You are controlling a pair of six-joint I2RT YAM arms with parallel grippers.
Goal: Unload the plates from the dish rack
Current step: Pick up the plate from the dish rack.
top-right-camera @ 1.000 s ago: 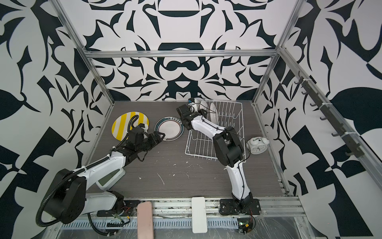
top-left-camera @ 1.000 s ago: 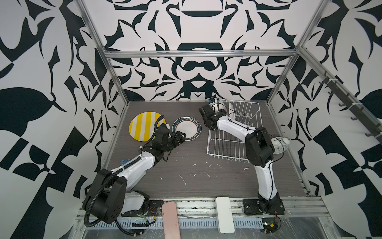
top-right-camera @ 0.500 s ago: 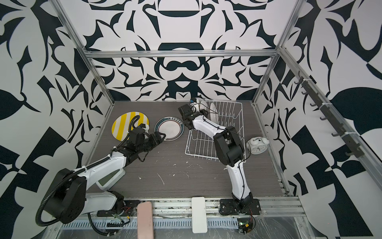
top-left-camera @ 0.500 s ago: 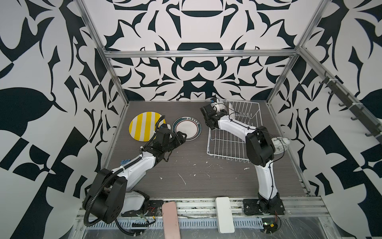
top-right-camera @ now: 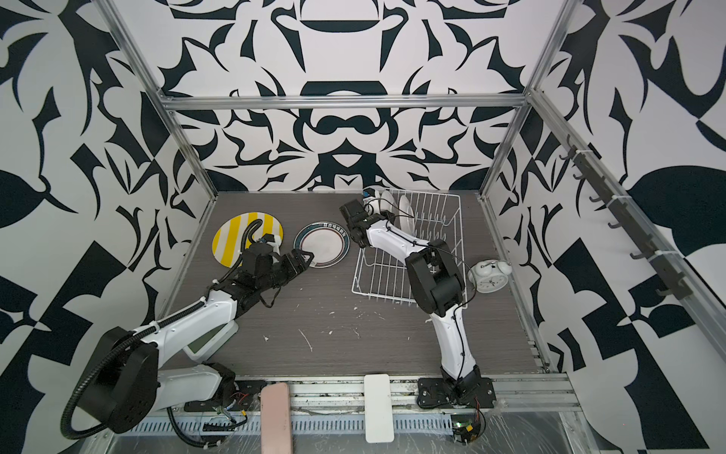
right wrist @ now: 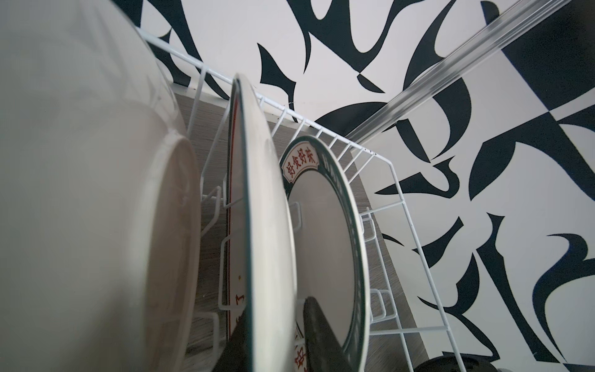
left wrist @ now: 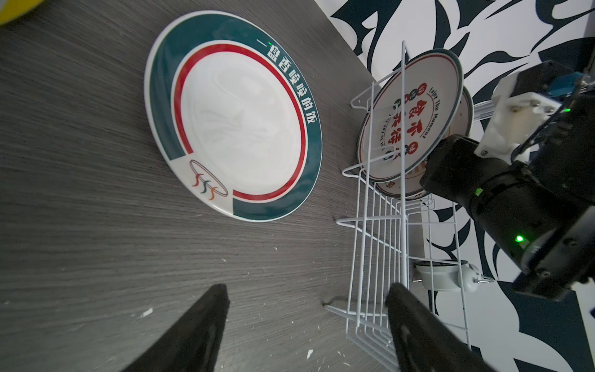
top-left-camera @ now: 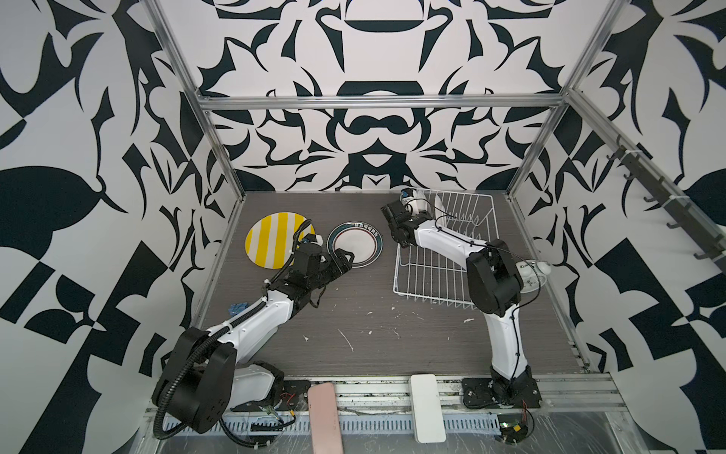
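Yellow-striped plate (top-left-camera: pixel 271 239) and green-rimmed plate (top-left-camera: pixel 355 244) lie flat on the tabletop (top-left-camera: pixel 393 346). Three plates (left wrist: pixel 415 128) remain upright in the rack (top-left-camera: pixel 436 275). Right jaws straddle the middle plate (right wrist: pixel 264 209); whether they pinch it, I cannot tell. Left jaws gape empty.

Plates (right wrist: pixel 267 225) upright in the dish rack (top-left-camera: pixel 426 275)

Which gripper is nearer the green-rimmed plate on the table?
Left. The left gripper is beside the green-rimmed plate; the right gripper is at the dish rack, straddling an upright plate.
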